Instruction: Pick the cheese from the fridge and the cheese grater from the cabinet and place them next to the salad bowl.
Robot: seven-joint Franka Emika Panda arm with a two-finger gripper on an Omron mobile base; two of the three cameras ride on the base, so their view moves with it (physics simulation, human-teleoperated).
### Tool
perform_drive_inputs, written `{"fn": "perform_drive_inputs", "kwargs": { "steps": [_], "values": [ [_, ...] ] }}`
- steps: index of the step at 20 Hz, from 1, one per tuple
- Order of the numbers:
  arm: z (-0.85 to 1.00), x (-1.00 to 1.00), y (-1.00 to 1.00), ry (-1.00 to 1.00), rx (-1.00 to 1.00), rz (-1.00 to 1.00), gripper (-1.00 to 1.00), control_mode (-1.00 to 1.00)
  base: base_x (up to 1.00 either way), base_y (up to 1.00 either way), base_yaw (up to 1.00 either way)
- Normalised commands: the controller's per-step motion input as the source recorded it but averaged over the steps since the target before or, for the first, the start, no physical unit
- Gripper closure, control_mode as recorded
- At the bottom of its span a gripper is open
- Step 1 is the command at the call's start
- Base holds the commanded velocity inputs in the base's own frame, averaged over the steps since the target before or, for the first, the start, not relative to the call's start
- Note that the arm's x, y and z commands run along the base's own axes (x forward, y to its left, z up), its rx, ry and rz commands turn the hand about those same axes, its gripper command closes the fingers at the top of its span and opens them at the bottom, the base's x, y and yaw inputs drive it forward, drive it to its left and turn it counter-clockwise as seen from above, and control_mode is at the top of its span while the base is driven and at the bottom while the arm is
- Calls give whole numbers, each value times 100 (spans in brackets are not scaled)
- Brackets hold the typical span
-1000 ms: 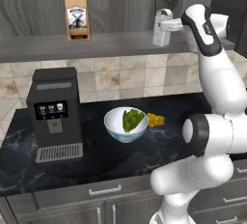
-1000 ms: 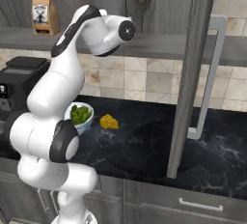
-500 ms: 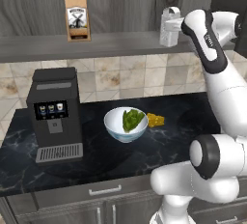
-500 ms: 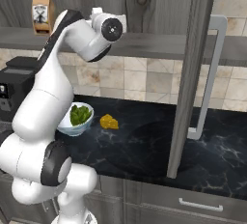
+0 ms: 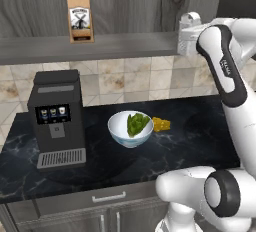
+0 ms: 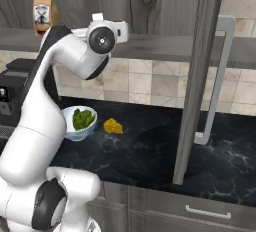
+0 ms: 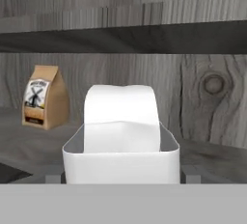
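The cheese grater (image 5: 188,35) is a pale box with a loop handle, held just off the front of the cabinet shelf (image 5: 100,47). My gripper (image 7: 120,177) is shut on the cheese grater (image 7: 120,143), whose body and handle loom close in the hand view. On the black counter the salad bowl (image 5: 130,128) holds green leaves, and the cheese (image 5: 161,124) lies right beside it. From the right base, the cheese (image 6: 113,126) sits just right of the salad bowl (image 6: 80,122). The fridge is out of view.
A brown paper bag (image 5: 80,18) stands on the shelf's left part. A black coffee machine (image 5: 56,118) occupies the counter's left end. The cabinet door (image 6: 197,76) hangs open with its bar handle (image 6: 220,81) over the counter's right side.
The hand has carried the grater to the right and slightly down along the shelf front. The forearm swung with it. Bowl and cheese have not moved.
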Motion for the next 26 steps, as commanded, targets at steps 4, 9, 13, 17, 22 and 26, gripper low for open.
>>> {"fn": "perform_drive_inputs", "kwargs": {
  "steps": [4, 9, 13, 17, 22, 26],
  "values": [
    [0, -86, -10, 0, 0, -10, 100, -100, 0, 0, 0],
    [-5, -86, -13, -2, 0, -4, 100, -100, 0, 0, 0],
    [-10, -71, -9, -1, 0, 0, 100, -100, 0, 0, 0],
    [-9, -72, -9, -1, 0, 0, 100, -100, 0, 0, 0],
    [-14, -5, -8, -2, 0, 3, 100, -100, 0, 0, 0],
    [-33, -9, -1, 0, 1, 6, 100, -100, 0, 0, 0]
  ]
}}
